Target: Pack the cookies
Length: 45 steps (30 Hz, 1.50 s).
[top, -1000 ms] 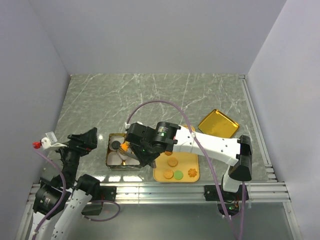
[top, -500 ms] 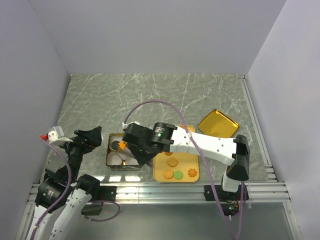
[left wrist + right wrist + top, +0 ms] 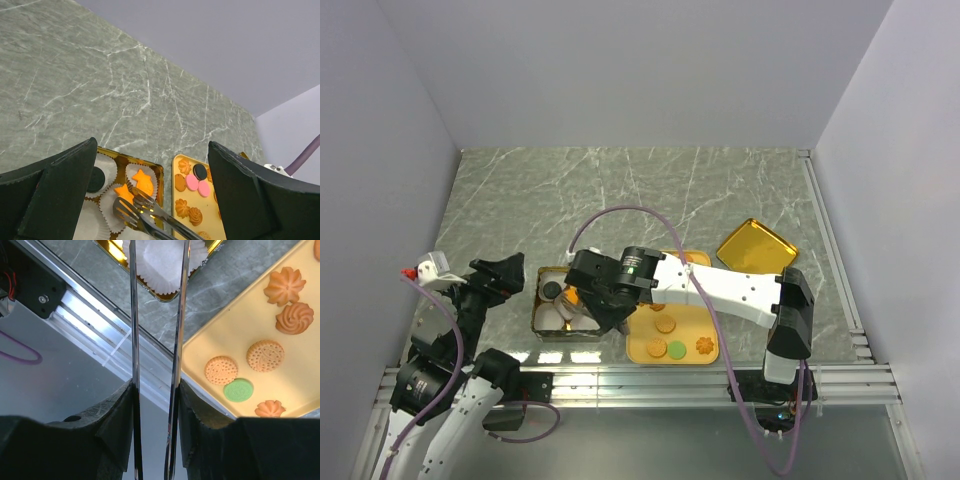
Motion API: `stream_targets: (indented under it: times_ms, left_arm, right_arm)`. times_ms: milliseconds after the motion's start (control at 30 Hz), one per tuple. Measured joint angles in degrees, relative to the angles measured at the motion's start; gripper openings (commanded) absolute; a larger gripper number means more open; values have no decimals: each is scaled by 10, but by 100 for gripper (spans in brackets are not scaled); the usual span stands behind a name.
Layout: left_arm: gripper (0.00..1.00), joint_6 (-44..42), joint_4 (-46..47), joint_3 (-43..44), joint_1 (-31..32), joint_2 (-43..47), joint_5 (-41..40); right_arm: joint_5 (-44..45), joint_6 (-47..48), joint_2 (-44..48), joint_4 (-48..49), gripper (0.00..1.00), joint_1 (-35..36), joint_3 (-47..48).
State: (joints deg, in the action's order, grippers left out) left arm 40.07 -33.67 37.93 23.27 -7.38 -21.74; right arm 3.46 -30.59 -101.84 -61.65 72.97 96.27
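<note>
The right gripper (image 3: 154, 407) is clamped on a pair of metal tongs (image 3: 147, 214). The tongs' tips hang over the white paper cups (image 3: 107, 202) in the gold tin (image 3: 536, 315), at the lower middle of the left wrist view. Some cookies (image 3: 141, 183) lie in those cups, two orange and one dark. The rest sit on the yellow tray (image 3: 705, 322) just right of the tin. The left gripper (image 3: 152, 145), jaws wide apart, hovers left of the tin. A gold lid (image 3: 757, 247) lies to the upper right of the tray.

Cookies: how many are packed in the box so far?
Packed: one dark chocolate disc and two orange star-shaped cookies sit in white paper cups in the gold tin. In hand: the right tool holds metal tongs over that tin. Left: many more cookies wait on the yellow tray.
</note>
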Motion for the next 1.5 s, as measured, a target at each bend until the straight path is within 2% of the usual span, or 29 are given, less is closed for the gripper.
stream_targets:
  times_ms: [633,867,1100,1267,1400,1500]
  left_arm:
    - [99,0,0,0,1,0,0]
    - [99,0,0,0,1,0,0]
    - [99,0,0,0,1,0,0]
    - [99,0,0,0,1,-1,0]
    - [99,0,0,0,2,-7,3]
    - [100,0,0,0,2,-11,7]
  right_arm:
    - [-5,14,0,1,53,-6,0]
    - [-5,14,0,-1,54,-6,6]
    - [8,9,4,-9,54,-7,62]
    - [23,-1,55,-15,51,-21,51]
    - [34,-13,152,-11,49,-64,-37]
    - [37,-19,235,-16,48,-122,-124]
